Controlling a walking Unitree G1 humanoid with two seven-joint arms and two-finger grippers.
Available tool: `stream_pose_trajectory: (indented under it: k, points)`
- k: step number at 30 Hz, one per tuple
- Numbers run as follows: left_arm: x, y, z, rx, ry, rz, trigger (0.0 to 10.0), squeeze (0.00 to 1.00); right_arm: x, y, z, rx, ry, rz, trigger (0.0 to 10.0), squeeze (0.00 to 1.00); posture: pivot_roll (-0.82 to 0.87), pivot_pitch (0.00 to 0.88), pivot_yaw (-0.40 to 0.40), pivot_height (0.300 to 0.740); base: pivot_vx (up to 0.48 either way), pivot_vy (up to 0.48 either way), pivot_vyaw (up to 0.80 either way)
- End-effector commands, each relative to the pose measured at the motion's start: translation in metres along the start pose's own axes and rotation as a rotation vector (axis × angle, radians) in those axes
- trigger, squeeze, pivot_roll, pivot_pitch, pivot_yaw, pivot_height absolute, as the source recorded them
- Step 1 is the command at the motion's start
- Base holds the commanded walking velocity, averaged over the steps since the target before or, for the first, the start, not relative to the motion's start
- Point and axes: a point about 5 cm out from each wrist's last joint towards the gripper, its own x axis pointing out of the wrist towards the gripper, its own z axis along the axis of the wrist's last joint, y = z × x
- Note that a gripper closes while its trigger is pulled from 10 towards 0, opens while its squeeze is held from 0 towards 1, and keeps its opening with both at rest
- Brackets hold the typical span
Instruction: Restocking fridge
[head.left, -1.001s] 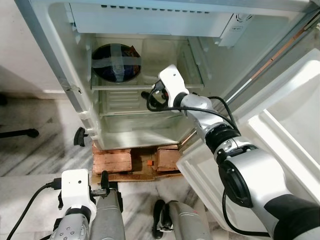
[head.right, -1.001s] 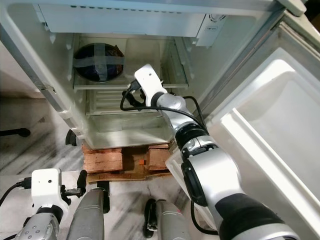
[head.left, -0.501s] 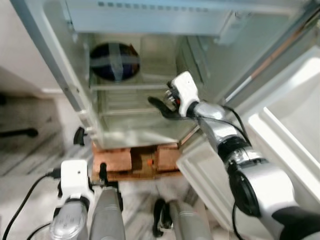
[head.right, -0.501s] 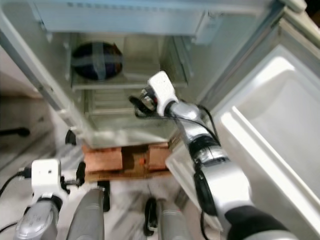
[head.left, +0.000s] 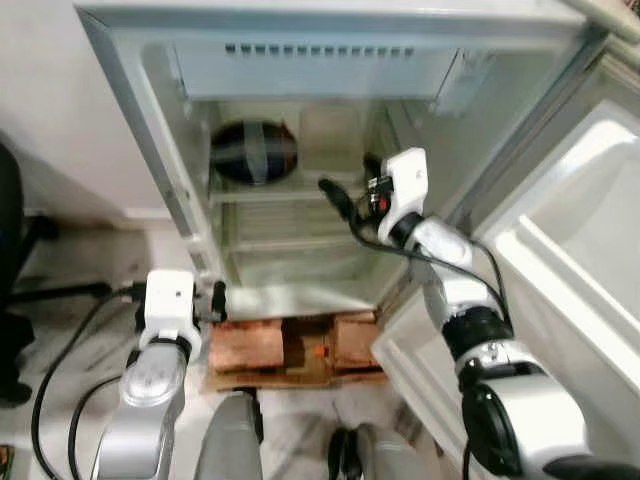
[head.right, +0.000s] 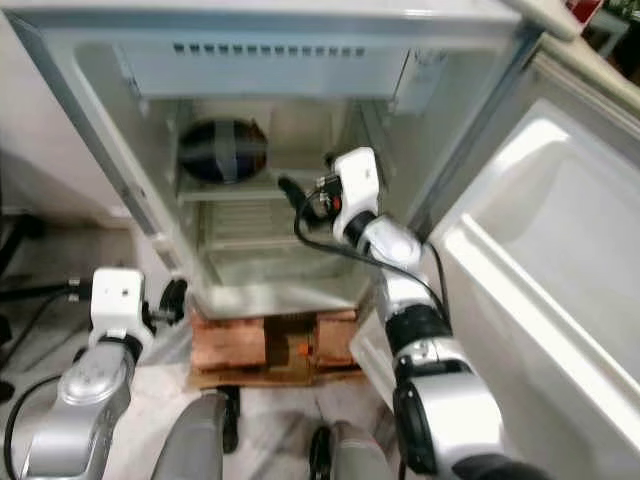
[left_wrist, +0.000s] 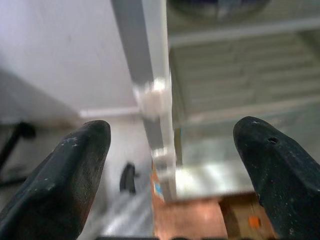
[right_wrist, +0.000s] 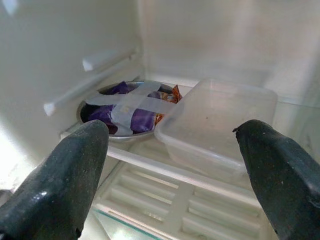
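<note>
The right tool has pulled back and now hangs in front of the top glass shelf of the open white fridge, with its two black fingers spread wide and nothing between them. On that shelf sit a round metal bowl of purple packets with grey tape across the top and, just beside it and touching it, a clear plastic box with a lid. I think the box has just been put away, so this part of the restocking looks done. More things may need to be fetched next.

A second ago the right tool was lower and deeper inside, near the shelf below the bowl. Now it is higher up and out at the front of the fridge. The whole picture has also shifted and shows more of the top of the fridge, so the robot's head has moved too.

The left tool was low down by the robot's legs. Now it is raised beside the left edge of the fridge, near the wooden block under the fridge. Its fingers are spread apart and empty. The white fridge door stands open on the right.
</note>
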Motion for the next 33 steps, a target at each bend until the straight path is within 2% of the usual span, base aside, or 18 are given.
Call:
stream_pose_trajectory:
  k: [1,3,6,9,14,22,33]
  points:
    - [0.001,0.001,-0.007,0.020,0.021,-0.012,10.0,0.00,-0.003,-0.002,-0.001,0.023,-0.008,-0.036,10.0,0.00,0.19,0.002,-0.047,0.740,0.000,0.000,0.00]
    - [0.004,0.003,-0.010,0.038,0.025,-0.001,10.0,0.00,-0.013,0.005,-0.010,0.071,-0.018,-0.062,10.0,0.00,0.19,0.000,-0.051,0.740,0.000,0.000,0.00]
    - [0.003,0.003,-0.013,0.037,0.028,0.003,10.0,0.00,-0.028,0.006,-0.021,0.122,-0.035,-0.165,10.0,0.00,0.18,0.000,-0.051,0.740,0.000,0.000,0.00]
    - [0.004,0.002,-0.017,0.034,0.033,0.009,10.0,0.00,-0.047,0.008,-0.026,0.125,-0.062,-0.255,10.0,0.00,0.17,0.000,-0.043,0.740,0.000,0.000,0.00]
    - [0.003,-0.001,-0.022,0.032,0.052,-0.004,10.0,0.00,-0.056,0.003,-0.030,0.136,-0.065,-0.341,10.0,0.00,0.15,0.000,-0.035,0.740,0.000,0.000,0.00]
    - [0.010,-0.003,-0.023,0.040,0.037,-0.016,10.0,0.00,-0.054,-0.007,-0.023,0.120,-0.052,-0.347,10.0,0.00,0.14,0.000,-0.050,0.740,-0.154,0.000,0.00]
    - [0.016,-0.002,-0.026,0.054,0.024,-0.020,10.0,0.00,-0.059,0.001,-0.023,0.137,-0.028,-0.378,10.0,0.00,0.14,0.000,-0.046,0.740,0.000,0.000,0.00]
